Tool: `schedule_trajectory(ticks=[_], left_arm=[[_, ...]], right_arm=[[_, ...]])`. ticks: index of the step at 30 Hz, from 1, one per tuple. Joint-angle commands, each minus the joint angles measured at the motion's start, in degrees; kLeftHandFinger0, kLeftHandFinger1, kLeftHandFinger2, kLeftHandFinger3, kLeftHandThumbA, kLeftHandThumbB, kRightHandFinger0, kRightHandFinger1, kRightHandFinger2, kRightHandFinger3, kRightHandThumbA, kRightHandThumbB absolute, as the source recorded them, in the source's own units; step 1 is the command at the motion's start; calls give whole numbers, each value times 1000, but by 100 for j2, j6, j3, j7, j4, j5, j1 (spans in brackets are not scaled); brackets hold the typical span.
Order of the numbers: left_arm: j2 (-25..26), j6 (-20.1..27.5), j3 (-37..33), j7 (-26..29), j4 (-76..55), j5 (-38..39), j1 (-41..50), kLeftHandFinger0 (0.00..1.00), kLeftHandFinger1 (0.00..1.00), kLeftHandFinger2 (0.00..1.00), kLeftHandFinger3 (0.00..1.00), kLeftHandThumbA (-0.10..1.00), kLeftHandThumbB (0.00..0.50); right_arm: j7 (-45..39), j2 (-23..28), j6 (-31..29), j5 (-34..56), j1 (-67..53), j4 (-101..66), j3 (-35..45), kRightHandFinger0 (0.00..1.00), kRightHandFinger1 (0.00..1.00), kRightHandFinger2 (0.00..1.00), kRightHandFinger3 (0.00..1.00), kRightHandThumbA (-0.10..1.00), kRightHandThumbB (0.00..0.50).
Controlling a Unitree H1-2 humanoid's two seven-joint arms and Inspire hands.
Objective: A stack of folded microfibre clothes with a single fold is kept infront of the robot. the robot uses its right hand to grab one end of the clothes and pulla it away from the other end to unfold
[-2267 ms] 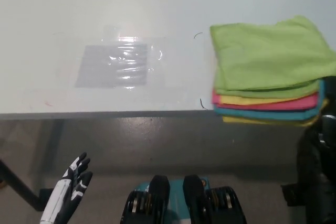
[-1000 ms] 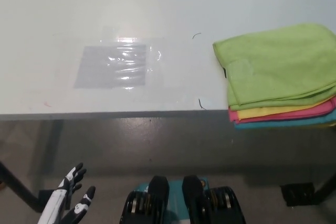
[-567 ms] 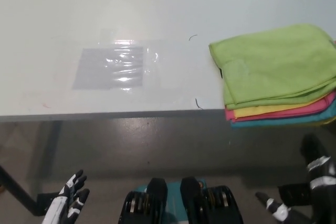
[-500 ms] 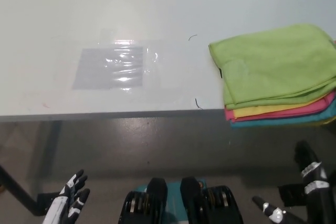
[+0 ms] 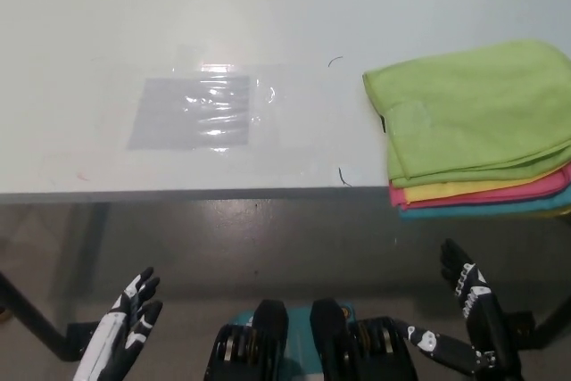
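Your stack of folded cloths [image 5: 477,136] sits at the table's [image 5: 178,24] front right edge, green one on top still folded, while your right hand [image 5: 473,323] hangs open and empty below that edge and your left hand [image 5: 125,327] rests low, so the hand must rise to one end of the green cloth.

Five folded cloths [image 5: 477,131]; one plastic sheet [image 5: 192,111].

Bright, even light falls from overhead on the pale desk [image 5: 107,6], washing out its far edge. Glare streaks a clear plastic sheet [image 5: 201,111] left of the desk's middle. Below the near edge the floor [image 5: 268,247] lies dim in shadow. The whole picture is soft and slightly blurred.
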State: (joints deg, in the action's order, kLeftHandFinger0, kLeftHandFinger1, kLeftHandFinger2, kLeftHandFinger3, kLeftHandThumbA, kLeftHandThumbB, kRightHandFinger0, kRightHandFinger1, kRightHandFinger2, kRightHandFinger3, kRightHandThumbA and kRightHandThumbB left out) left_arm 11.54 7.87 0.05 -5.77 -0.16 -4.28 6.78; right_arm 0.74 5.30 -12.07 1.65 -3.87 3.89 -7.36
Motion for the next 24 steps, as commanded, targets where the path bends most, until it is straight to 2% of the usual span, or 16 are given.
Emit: schedule_trajectory(ticks=[1, 2, 7, 11, 14, 18, 22, 24], left_arm=[[29, 163, -79, -25, -75, -85, -109, 1000, 1000, 1000, 1000, 899, 268], [29, 131, -86, -23, -77, -89, -123, 1000, 1000, 1000, 1000, 891, 254], [51, 80, -109, -18, -56, -100, -236, 1000, 1000, 1000, 1000, 884, 251], [74, 106, -107, -7, -31, -135, -265, 1000, 1000, 1000, 1000, 884, 246], [77, 69, -100, -6, 2, -146, -345, 1000, 1000, 1000, 1000, 864, 230], [78, 17, -95, -16, 39, -148, -395, 1000, 1000, 1000, 1000, 861, 232], [95, 7, -79, 20, 94, -210, -402, 1000, 1000, 1000, 1000, 892, 255], [95, 30, -75, 28, 124, -216, -415, 1000, 1000, 1000, 1000, 888, 249]], right_arm=[[-269, 59, 78, 98, 109, 44, 46, 1000, 1000, 1000, 1000, 1000, 169], [-290, 72, 91, 103, 122, 85, 56, 1000, 1000, 1000, 1000, 1000, 165], [-371, 98, 155, 106, 149, 82, 82, 1000, 1000, 1000, 1000, 1000, 133], [-424, 113, 195, 42, 144, 67, 68, 1000, 1000, 1000, 1000, 1000, 138], [-432, 106, 243, 36, 183, 66, 90, 1000, 1000, 1000, 1000, 1000, 122], [-446, 99, 259, 39, 229, 99, 125, 1000, 1000, 1000, 1000, 1000, 112], [-423, 74, 198, -39, 357, 263, 125, 1000, 1000, 1000, 1000, 1000, 93], [-412, 74, 205, -68, 385, 293, 122, 1000, 1000, 1000, 1000, 1000, 101]])
